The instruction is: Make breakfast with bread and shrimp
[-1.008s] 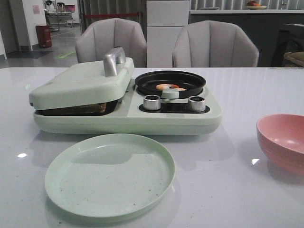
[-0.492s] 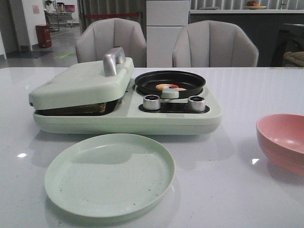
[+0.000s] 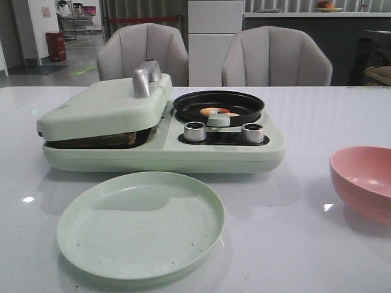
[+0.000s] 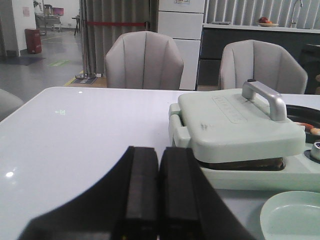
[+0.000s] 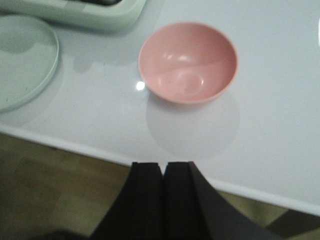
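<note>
Appliance: pale green breakfast maker [image 3: 162, 146] on the white table [image 3: 317, 122], with two silver knobs [image 3: 195, 131] on its front panel.
Lid: hinged sandwich-press lid [image 3: 104, 110] with a silver handle [image 3: 146, 78], lowered but slightly ajar over the left half of the breakfast maker.
Bread: bread [image 3: 116, 139] visible only as a brown edge in the gap under the lid; also seen in the left wrist view [image 4: 245, 163].
Pan: round black pan [image 3: 219, 105] at 3 o'clock of the lid, on the same appliance.
Shrimp: shrimp [image 3: 215, 112], orange-pink and white pieces lying inside the pan near its front rim.
Plate: pale green plate [image 3: 140, 224] at 6 o'clock of the appliance, just apart from it.
Bowl: pink bowl [image 3: 365, 180] at 3 o'clock of the plate, well apart, upright.
Left gripper: left gripper [image 4: 159, 195], fingers pressed together, grasping nothing, above the table at the lid's hinge side.
Right gripper: right gripper [image 5: 163, 197], fingers pressed together, grasping nothing, over the table's near edge, near the bowl.
</note>
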Robot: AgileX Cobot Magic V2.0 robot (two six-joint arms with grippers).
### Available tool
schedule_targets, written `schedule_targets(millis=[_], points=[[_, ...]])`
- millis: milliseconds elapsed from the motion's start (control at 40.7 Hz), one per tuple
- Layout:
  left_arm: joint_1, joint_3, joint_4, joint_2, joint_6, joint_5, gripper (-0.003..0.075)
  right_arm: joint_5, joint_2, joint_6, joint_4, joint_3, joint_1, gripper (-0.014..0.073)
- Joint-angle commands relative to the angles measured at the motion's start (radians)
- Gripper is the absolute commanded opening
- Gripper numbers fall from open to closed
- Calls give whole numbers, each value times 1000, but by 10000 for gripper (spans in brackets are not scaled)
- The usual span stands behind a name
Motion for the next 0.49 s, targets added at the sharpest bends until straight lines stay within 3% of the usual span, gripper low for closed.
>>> schedule_targets(millis=[0,197,467], points=[[-8,28,1,-20,-9,-88,101,-287,-46,-6,-24,41,-64,37],[-8,28,1,-20,-9,-88,101,-670,-177,-6,-26,268,-162,37],[-8,28,1,-20,-9,-88,101,-939,-258,-6,-26,510,-172,37]])
